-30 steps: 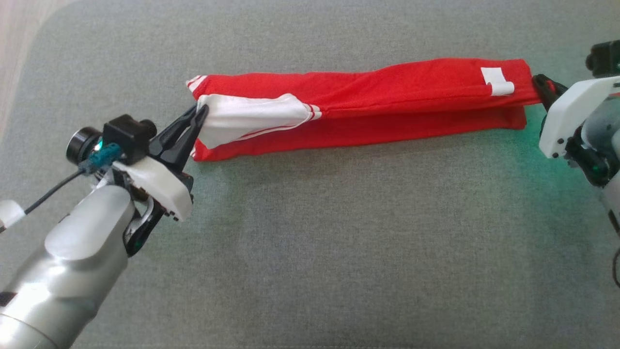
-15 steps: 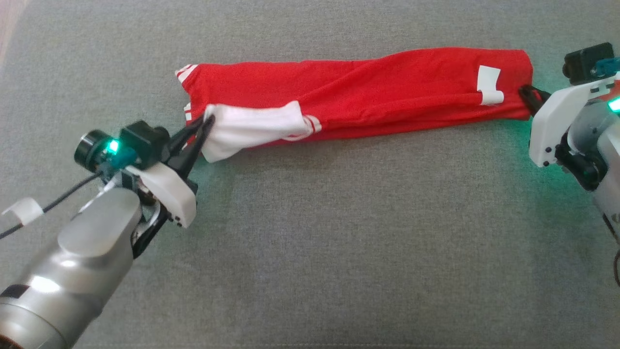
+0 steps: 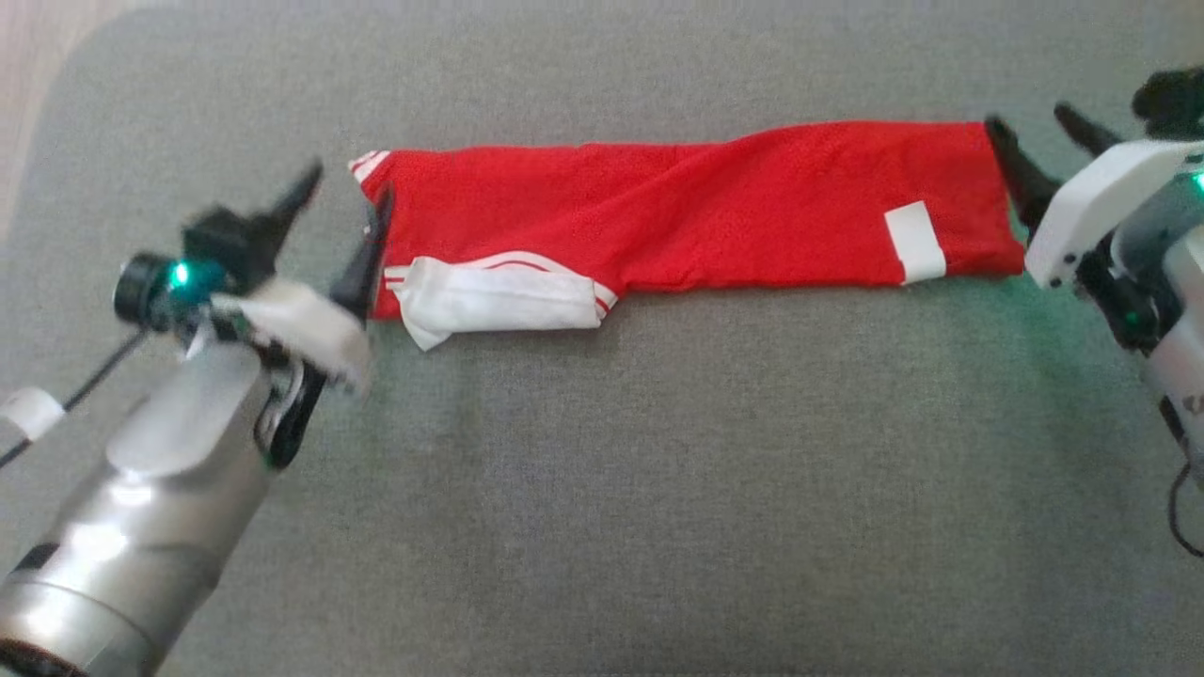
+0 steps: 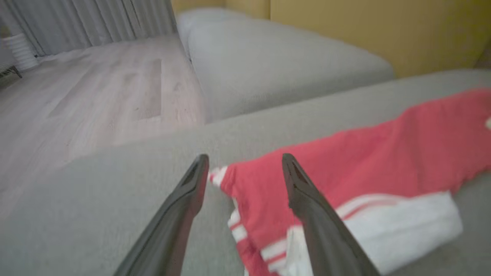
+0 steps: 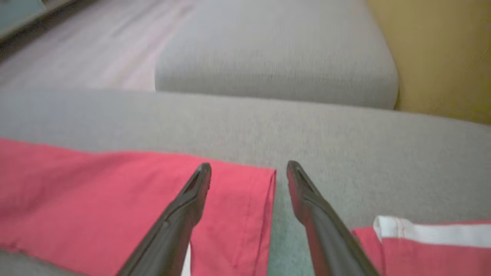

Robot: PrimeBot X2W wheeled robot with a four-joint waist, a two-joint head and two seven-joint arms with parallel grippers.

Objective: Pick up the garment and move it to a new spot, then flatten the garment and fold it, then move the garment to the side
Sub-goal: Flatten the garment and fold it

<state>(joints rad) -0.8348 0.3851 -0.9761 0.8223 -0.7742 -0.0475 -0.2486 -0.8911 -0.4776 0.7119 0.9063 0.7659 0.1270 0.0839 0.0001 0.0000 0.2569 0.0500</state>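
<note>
Grey cushion (image 3: pixel 602 470) beneath red garment (image 3: pixel 677 207), now flat and free, left pincer (image 3: pixel 348 183) and right pincer (image 3: pixel 1027 116) newly apart

Broad open cushion (image 3: pixel 658 489) stretches on the robot's side of the low, flat-lying garment (image 3: pixel 677 207).

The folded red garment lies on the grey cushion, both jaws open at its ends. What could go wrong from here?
The left gripper straddles the left edge of the garment; drawing back, it may catch the cloth and spoil the fold. The right gripper straddles the right edge, so the same may happen there. The white sleeve sticks out past the front edge and may slip loose when the garment is moved aside.
</note>
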